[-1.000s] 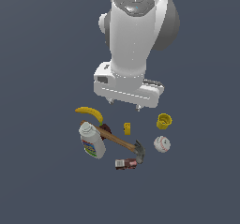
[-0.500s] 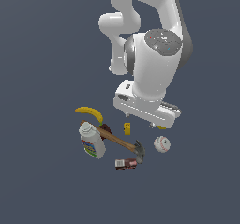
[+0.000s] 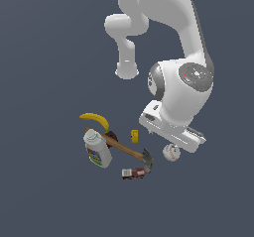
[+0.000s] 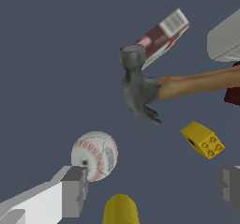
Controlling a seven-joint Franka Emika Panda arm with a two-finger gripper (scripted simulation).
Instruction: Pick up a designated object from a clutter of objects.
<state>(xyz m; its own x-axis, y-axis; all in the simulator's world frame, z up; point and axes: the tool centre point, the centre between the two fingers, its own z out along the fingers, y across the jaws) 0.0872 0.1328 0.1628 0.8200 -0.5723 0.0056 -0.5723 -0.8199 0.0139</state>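
The designated object, a white baseball point(image 3: 171, 152) with red stitching, lies at the exterior view's right end of the clutter, just below my white hand point(image 3: 171, 130). In the wrist view the baseball point(image 4: 95, 155) sits right by one grey fingertip point(image 4: 73, 190). The other fingertip point(image 4: 228, 184) is far off, so my gripper point(image 4: 150, 189) is open and holds nothing. The clutter also has a hammer point(image 3: 126, 151), a small yellow block point(image 3: 134, 136), a brown-red box point(image 3: 133, 173), a white bottle point(image 3: 97, 150) and a banana point(image 3: 95, 119).
A yellow cup point(image 4: 120, 210) shows between my fingers in the wrist view; the arm hides it in the exterior view. The hammer head point(image 4: 138, 89) and the yellow block point(image 4: 202, 140) lie a short way from the ball. The floor is plain dark grey.
The arm has swung toward the exterior view's right and lowered. Its hand now covers the yellow cup and hangs just above the baseball. No object has moved.
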